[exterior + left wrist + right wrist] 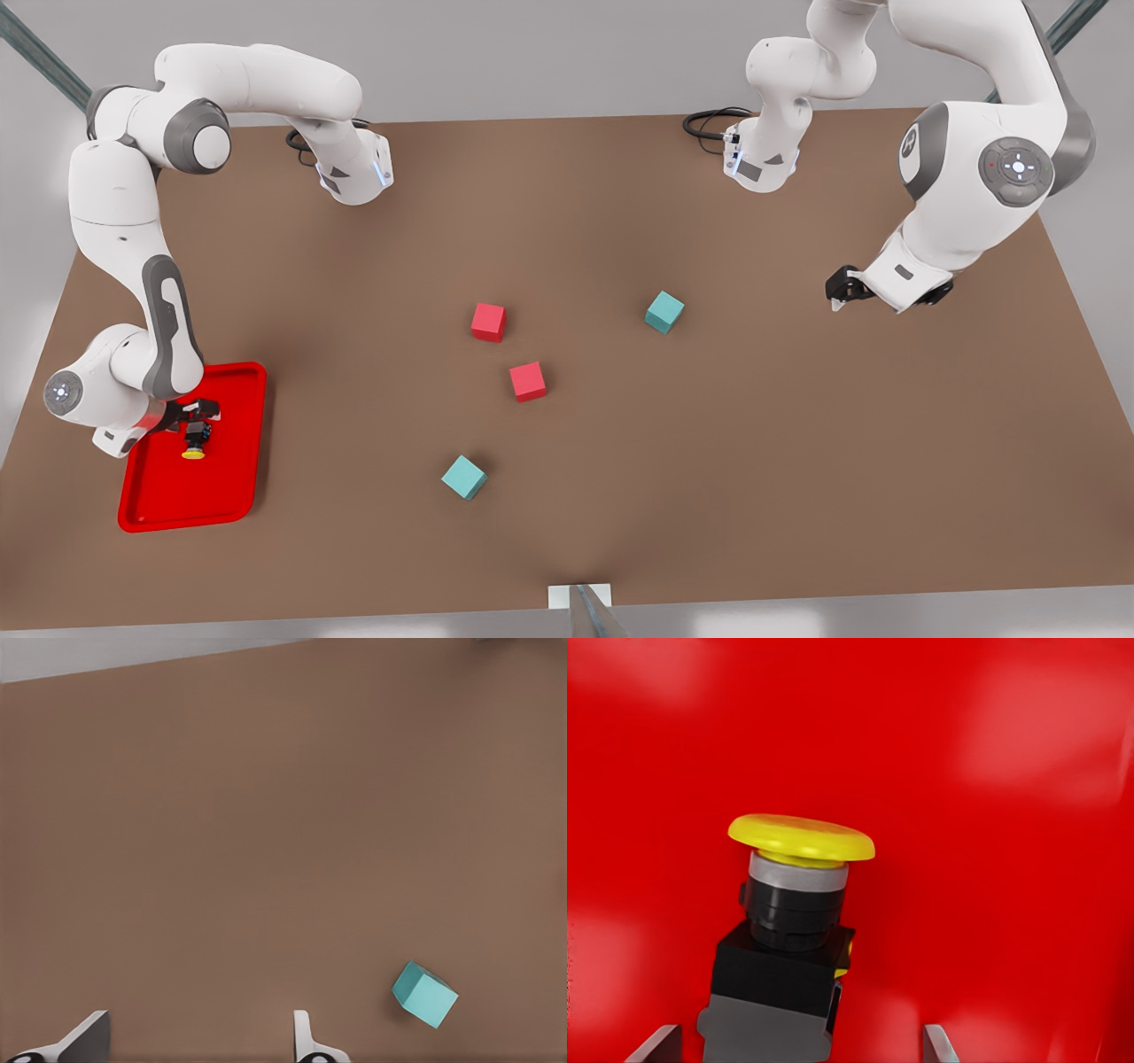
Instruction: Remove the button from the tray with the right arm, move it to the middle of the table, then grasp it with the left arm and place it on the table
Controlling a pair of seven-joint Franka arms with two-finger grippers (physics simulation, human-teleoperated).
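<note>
Risk sits mostly in the grasp about to be made in the tray [235,496]. The right gripper [197,421] is down inside it at the front view's left, fingers spread and not yet closed, with the button [793,930] lying on its side on the tray floor between them, yellow cap pointing away from the wrist. In the right wrist view the 2 fingertips [656,1045] flank the grey-black body unevenly, one close beside it and the other well apart. Closing from this offset could push the button sideways or roll it on its round cap, so that it twists in the grip or slips out when lifted. A tilted hold would also leave the left arm little clean body to take hold of at the handover.

The left gripper [842,288] waits above the surface [797,461] at the front view's right, fingers apart and empty, near a teal cube [425,995]. Cubes scattered about the middle could obstruct the set-down.
</note>
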